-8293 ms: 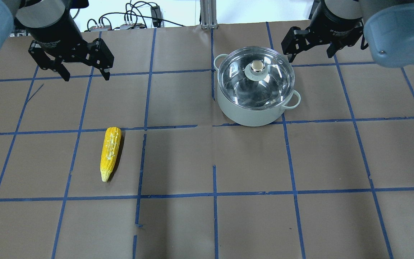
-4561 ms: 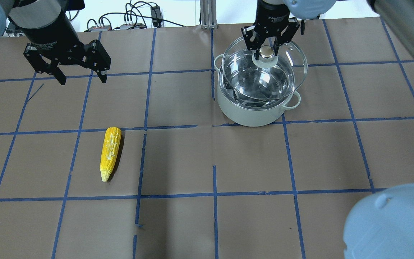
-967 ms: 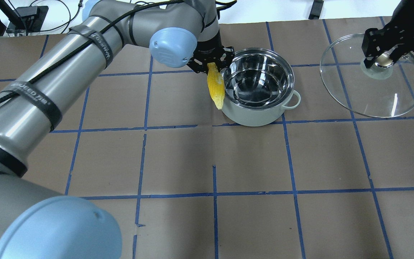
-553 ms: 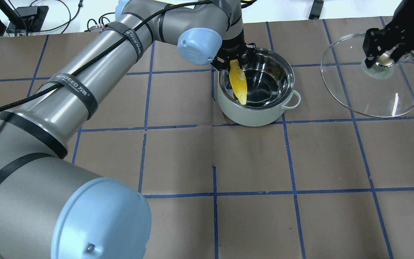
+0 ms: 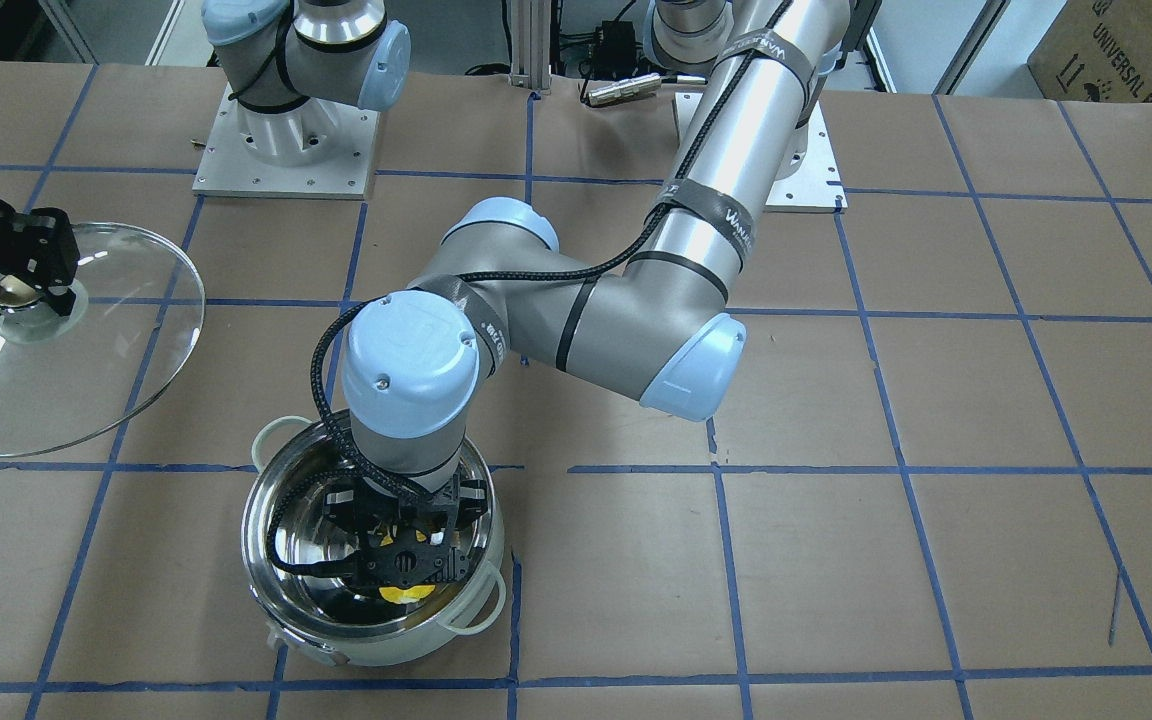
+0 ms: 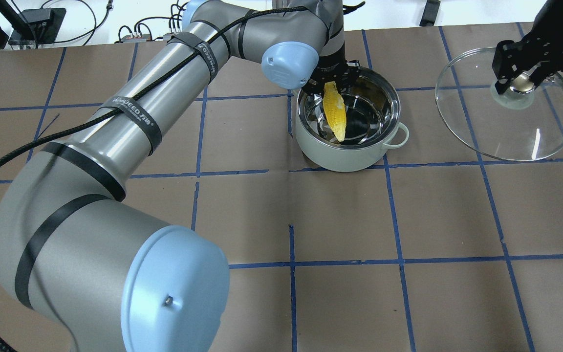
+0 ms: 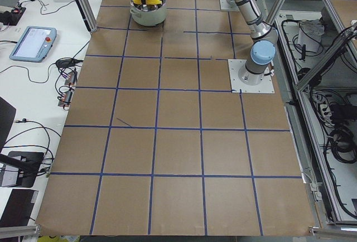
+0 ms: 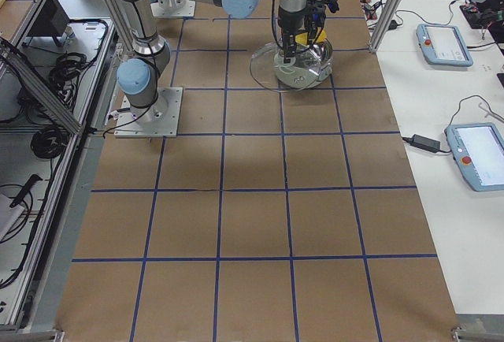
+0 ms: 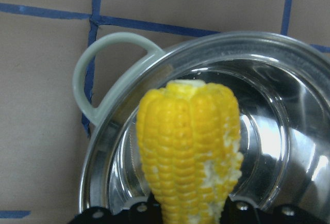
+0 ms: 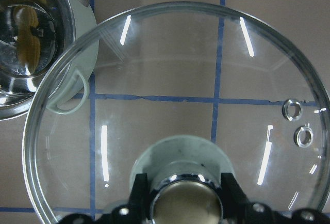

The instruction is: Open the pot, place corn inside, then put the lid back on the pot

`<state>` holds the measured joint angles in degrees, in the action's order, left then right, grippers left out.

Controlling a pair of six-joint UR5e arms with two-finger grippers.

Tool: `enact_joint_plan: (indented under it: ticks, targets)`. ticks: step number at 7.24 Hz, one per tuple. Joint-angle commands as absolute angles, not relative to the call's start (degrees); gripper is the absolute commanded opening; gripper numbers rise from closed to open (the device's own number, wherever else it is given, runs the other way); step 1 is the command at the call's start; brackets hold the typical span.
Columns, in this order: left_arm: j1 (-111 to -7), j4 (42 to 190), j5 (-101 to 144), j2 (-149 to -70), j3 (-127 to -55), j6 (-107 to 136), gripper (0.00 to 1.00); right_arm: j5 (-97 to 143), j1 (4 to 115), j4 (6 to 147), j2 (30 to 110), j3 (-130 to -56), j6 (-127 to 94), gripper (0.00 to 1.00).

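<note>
The pot (image 6: 345,161) stands uncovered at the table's far middle; it also shows in the front view (image 5: 376,648). My left gripper (image 6: 331,84) is opening around the thick end of the yellow corn (image 6: 335,111), which is tip down inside the pot's opening. In the left wrist view the corn (image 9: 191,152) hangs over the shiny pot interior (image 9: 278,131). My right gripper (image 6: 521,81) is shut on the knob of the glass lid (image 6: 530,134) and holds it off to the pot's right. The lid (image 10: 170,79) fills the right wrist view.
The table is brown paper with a grid of blue tape lines (image 6: 291,264). My left arm (image 6: 130,132) stretches across the table's left half toward the pot. Both arm bases (image 5: 281,130) are bolted at the robot's edge.
My right gripper lifted the lid off the pot and carried it right. My left gripper took the corn and brought it from the table to inside the opening.
</note>
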<state>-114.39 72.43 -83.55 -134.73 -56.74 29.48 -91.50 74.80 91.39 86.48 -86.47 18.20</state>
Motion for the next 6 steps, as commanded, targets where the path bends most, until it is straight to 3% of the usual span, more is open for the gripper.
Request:
enact_joint_plan:
  ticks: [1, 6]
  targets:
    - [-114.79, 73.03, -83.67, -134.83, -56.42, 28.40, 1.00, -91.49, 74.79, 91.32, 86.48, -86.49, 18.19, 0.26]
    - [-105.76, 82.58, -84.11, -124.57, -59.49, 9.88, 1.00, -90.71, 77.41, 91.32, 85.44, -85.96, 13.04, 0.26]
